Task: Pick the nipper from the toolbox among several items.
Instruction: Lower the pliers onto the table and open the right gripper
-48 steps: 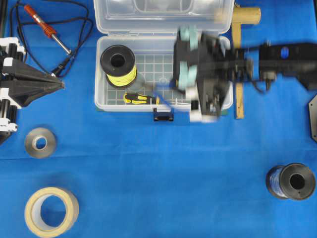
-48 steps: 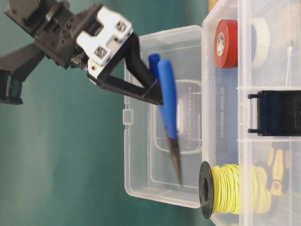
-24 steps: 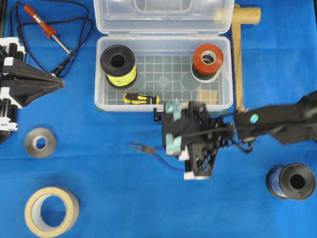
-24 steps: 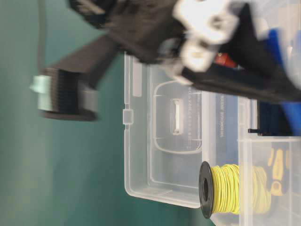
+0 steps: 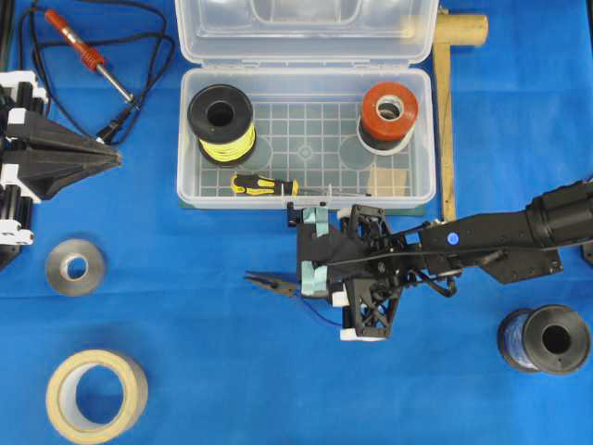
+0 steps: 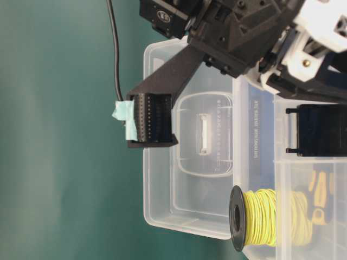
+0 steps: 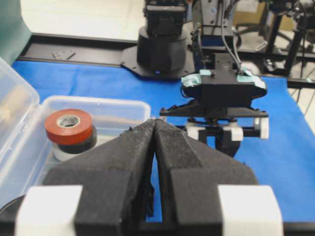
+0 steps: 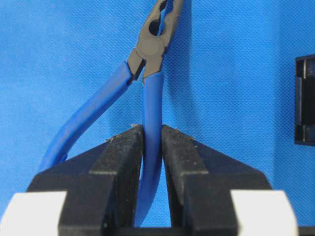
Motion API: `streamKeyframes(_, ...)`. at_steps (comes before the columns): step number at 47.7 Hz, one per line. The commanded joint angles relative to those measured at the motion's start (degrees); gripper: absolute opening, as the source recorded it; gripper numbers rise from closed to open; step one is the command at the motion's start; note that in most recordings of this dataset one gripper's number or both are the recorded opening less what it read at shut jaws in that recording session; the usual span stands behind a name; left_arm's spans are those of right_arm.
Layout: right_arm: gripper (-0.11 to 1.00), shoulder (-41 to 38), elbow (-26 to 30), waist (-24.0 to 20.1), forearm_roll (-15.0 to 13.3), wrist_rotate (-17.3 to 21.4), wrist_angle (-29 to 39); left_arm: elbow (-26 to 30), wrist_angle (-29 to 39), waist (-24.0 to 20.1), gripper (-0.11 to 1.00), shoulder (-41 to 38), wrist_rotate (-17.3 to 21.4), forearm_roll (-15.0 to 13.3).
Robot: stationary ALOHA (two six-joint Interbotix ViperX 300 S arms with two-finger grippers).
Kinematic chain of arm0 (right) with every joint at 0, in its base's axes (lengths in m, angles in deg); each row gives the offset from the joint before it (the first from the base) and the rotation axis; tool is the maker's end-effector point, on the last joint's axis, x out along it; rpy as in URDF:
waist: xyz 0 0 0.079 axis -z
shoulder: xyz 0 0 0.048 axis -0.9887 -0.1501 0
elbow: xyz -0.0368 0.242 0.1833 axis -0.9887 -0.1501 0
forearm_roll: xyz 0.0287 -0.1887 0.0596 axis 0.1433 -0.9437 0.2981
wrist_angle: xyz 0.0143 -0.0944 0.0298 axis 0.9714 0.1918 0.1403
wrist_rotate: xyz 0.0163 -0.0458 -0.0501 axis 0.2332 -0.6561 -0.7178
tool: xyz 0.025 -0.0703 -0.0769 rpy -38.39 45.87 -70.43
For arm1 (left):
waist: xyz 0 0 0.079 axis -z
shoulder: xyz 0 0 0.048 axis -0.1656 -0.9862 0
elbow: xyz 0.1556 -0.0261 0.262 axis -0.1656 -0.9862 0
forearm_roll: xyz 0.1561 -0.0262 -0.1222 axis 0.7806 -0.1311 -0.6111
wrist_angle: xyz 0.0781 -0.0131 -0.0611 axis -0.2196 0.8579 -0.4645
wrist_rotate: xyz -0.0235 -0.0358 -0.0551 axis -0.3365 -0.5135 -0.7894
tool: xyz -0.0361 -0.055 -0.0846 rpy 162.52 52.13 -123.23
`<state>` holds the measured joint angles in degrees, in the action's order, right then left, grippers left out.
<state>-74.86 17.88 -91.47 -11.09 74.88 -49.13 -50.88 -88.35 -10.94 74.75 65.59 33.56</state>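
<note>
Blue cloth table (image 5: 185, 371), toolbox (image 5: 190, 190), tape rolls (image 5: 96, 396), wire spool (image 5: 544, 339), soldering iron (image 5: 88, 55)

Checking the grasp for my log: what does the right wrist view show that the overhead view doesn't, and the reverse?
Only the right wrist view shows the jaws clamped on one blue handle, the other handle splayed free. Only the overhead view shows the toolbox behind the right gripper, with the screwdriver and yellow wire spool inside. Both show the nipper over blue cloth, outside the toolbox.
</note>
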Motion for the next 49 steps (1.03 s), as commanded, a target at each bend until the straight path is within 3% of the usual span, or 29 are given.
streamKeyframes(1,0.22,0.9,0.4,0.2,0.1,0.1,-0.3,0.5,-0.2,-0.1,0.0,-0.1,-0.1,-0.1)
streamKeyframes(9,0.72,3.2,0.8,0.4,-0.5,0.1,2.9,0.5,0.1,-0.1,0.0,-0.1,-0.1,-0.1)
streamKeyframes(12,0.83,6.2,0.8,0.6,-1.2,0.1,4.6,0.6,0.2,-0.1,0.0,-0.1,-0.1,-0.1)
streamKeyframes(18,0.76,12.4,0.4,1.1,-3.9,0.1,6.8,0.5,0.4,-0.1,0.0,-0.1,-0.2,-0.2)
streamKeyframes(30,0.77,25.5,-2.7,3.1,-11.2,0.3,12.0,0.5,0.9,-0.1,0.0,-0.1,-1.1,-0.2)
streamKeyframes(49,0.77,46.0,-14.4,6.4,-12.7,0.2,9.5,0.4,1.1,-0.1,0.0,0.0,-1.1,-0.2)
